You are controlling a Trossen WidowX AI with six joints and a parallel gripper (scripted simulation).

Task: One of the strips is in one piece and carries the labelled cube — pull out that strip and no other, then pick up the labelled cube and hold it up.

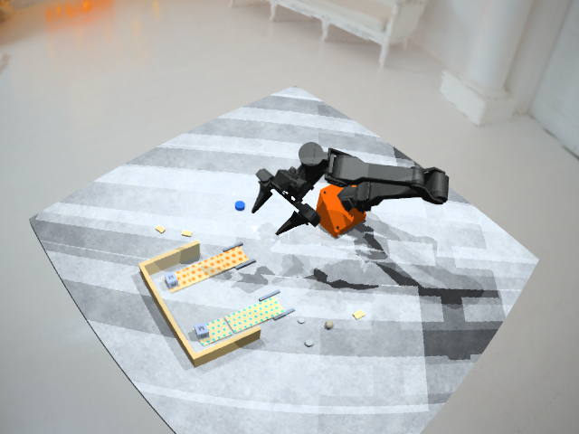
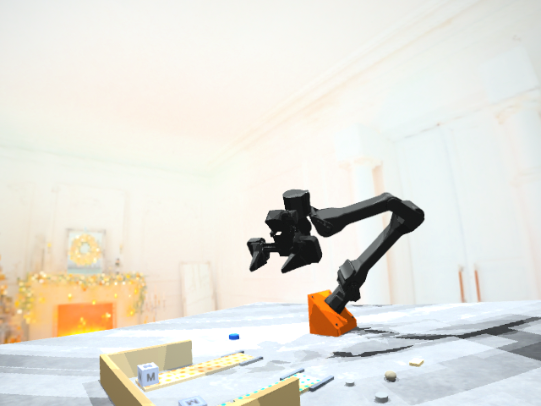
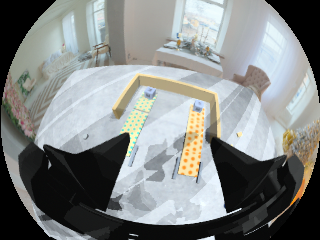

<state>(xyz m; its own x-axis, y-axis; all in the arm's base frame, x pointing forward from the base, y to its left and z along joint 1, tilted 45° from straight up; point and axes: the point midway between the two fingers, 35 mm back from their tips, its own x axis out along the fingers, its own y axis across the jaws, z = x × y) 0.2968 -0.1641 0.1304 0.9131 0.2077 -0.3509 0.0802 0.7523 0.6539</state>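
An orange-dotted strip (image 1: 210, 268) (image 2: 209, 366) (image 3: 193, 142) looks unbroken. A blue-grey cube marked M (image 1: 171, 280) (image 2: 148, 374) (image 3: 198, 105) sits on its far end. The teal-dotted strip is split by a crosswise gap into a long near piece (image 1: 254, 314) (image 3: 134, 127) and a short far piece (image 1: 217, 330) (image 3: 145, 104). A second cube marked M (image 1: 201, 330) (image 2: 192, 401) (image 3: 149, 92) sits on the short piece. My gripper (image 1: 265, 222) (image 2: 267, 271) (image 3: 171, 139) is open and empty, high above the table, on the base side of both strips.
A low three-sided tan wall (image 1: 161, 306) (image 2: 117, 384) (image 3: 175, 85) surrounds the cube ends. Grey rails (image 1: 245, 264) (image 1: 283, 314) flank the strips' near ends. A blue disc (image 1: 240, 205) (image 2: 234, 336), a round pebble (image 1: 328, 325) (image 2: 390, 375) and small tan chips (image 1: 186, 232) (image 1: 358, 314) lie around.
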